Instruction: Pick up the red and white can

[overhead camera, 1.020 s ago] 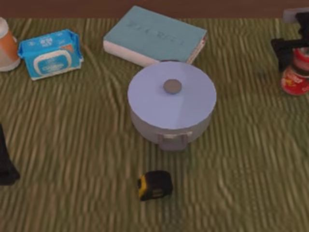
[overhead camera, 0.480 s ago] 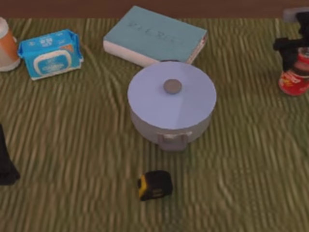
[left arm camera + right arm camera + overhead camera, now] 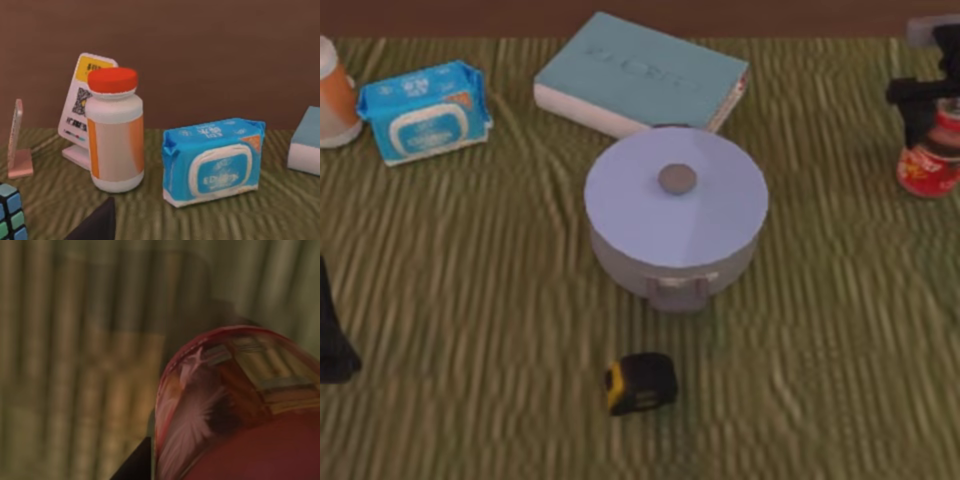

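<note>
At the top view's far right edge is the red and white can (image 3: 930, 160), a small red cylinder with a pale band, leaning slightly. My right gripper (image 3: 930, 118) is shut on its upper part from above. In the right wrist view the can (image 3: 235, 410) fills the near side, pressed against one dark finger (image 3: 136, 467); the other finger is hidden behind it. My left gripper (image 3: 332, 345) rests parked at the left edge. It is open, and a single fingertip (image 3: 97, 222) shows in the left wrist view.
A lidded pale blue pot (image 3: 676, 210) stands mid-table, with a teal book (image 3: 640, 75) behind it. A black and yellow tape measure (image 3: 640, 383) lies in front. At the back left are a blue wipes pack (image 3: 423, 110) and an orange and white container (image 3: 332, 95).
The can has shifted slightly left, and the right gripper's visible finger slightly right. Nothing else moved.
</note>
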You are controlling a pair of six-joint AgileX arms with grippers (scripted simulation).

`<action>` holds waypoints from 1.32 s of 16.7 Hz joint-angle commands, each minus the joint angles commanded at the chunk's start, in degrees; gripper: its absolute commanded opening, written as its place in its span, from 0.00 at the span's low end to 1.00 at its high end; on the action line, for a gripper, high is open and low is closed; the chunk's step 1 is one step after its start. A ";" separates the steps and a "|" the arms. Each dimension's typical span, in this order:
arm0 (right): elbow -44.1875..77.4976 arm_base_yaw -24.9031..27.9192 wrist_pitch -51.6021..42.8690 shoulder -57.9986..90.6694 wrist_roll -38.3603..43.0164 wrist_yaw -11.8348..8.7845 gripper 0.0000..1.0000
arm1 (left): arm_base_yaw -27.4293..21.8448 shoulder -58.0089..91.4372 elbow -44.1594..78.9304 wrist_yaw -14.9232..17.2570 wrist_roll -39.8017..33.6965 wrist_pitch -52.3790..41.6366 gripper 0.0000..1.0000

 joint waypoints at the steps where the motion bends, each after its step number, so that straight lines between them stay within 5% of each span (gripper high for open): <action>1: 0.00 0.00 0.00 0.00 0.00 0.00 0.00 | 0.00 0.00 0.00 0.00 0.00 0.00 1.00; 6: -2.22 0.07 -0.25 -2.26 0.14 -0.06 0.00 | 0.00 0.00 0.00 0.00 0.00 0.00 1.00; 15: -23.64 0.91 -3.32 -27.21 0.13 -0.30 0.00 | 0.00 0.00 0.00 0.00 0.00 0.00 1.00; 22: -24.72 1.28 -3.19 -28.00 1.17 -0.20 0.00 | 0.00 0.00 0.00 0.00 0.00 0.00 1.00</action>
